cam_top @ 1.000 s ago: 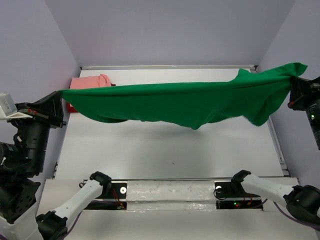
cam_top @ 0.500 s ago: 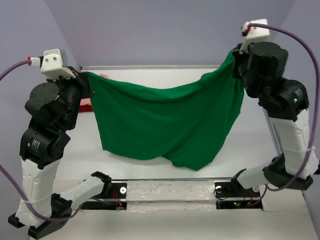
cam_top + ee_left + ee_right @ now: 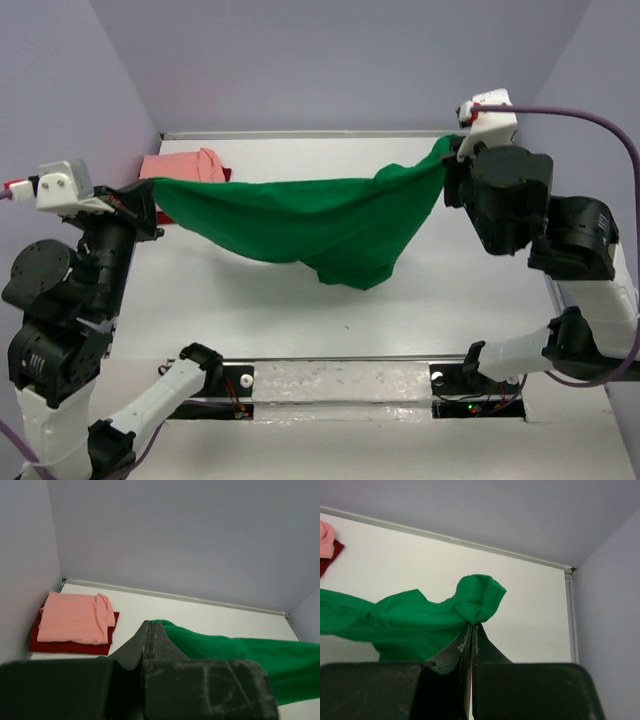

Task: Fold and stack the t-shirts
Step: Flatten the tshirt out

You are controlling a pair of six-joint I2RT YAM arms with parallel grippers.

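Note:
A bright green t-shirt (image 3: 300, 215) hangs stretched in the air between both arms, sagging to a low point above the table's middle. My left gripper (image 3: 152, 192) is shut on its left corner; in the left wrist view the gripper (image 3: 151, 625) pinches green cloth (image 3: 225, 652). My right gripper (image 3: 452, 152) is shut on the right corner, seen as a bunched green fold (image 3: 477, 600) at the gripper (image 3: 471, 626). A folded salmon pink t-shirt (image 3: 75, 617) lies on a folded dark red t-shirt (image 3: 65, 646) at the table's back left corner.
The white table (image 3: 300, 310) has a raised rim along its back (image 3: 330, 134) and right side (image 3: 556, 290). Lilac walls close in on three sides. The arm bases and a rail with cables sit at the near edge (image 3: 340, 385).
Both arms have come down and forward from a high, upright pose. The green t-shirt, which hung as a deep curtain half a second ago, now hangs as a shallower band, its bottom edge higher up the picture.

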